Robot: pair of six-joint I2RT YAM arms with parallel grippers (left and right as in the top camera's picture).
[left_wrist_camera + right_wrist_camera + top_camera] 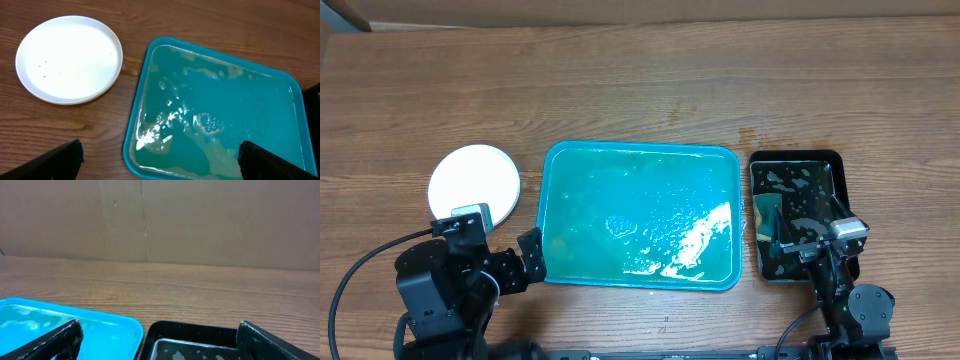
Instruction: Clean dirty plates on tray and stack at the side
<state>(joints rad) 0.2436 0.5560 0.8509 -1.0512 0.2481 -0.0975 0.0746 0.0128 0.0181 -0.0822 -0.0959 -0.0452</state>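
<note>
Work scene seen from the near edge of a brown wood-grain surface [640, 80]. A large teal-blue rectangular plastic tray [640, 147] with rounded corners lies at the middle of the surface, toward its near edge, and holds a shallow layer of cloudy, foamy liquid that glints near its right side. A white round plate [474, 180] rests on the wood to the left of the tray, near its left rim but apart from it. Its face is pale with a few dark specks, and whether other plates lie beneath it cannot be told. A smaller black rectangular tub [795, 156], wet and beaded with droplets, sits just beside the tray's right rim. The left arm [435, 285] stands at the near-left corner of the surface. The left jaws stand spread wide with nothing between them, one side over bare wood near the plate and the other over the tray's near-left corner. The right arm [850, 300] stands at the near-right corner. The right jaws, likewise spread wide and empty, hang over the near part of the tub, facing a cardboard wall [160, 220] beyond the far edge.
</note>
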